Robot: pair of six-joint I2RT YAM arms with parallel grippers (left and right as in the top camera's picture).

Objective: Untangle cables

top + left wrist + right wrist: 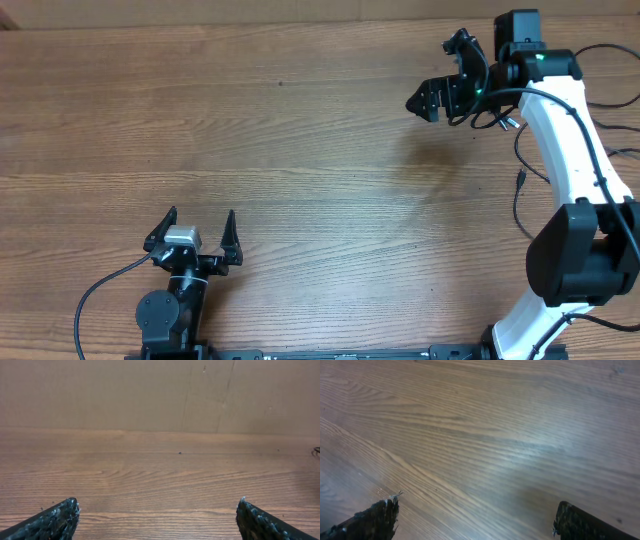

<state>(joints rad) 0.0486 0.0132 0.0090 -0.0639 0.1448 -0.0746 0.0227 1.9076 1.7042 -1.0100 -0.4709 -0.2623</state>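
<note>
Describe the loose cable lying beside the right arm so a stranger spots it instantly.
Find the white right arm at the right edge of the table. On the wood just left of it lies a thin black cable ending in a small dark plug. It is much thinner than the black wire running along the arm itself.

No lettering, label, brand, number or sign can be read in any view (the table (300,130) shows only bare wood grain).
</note>
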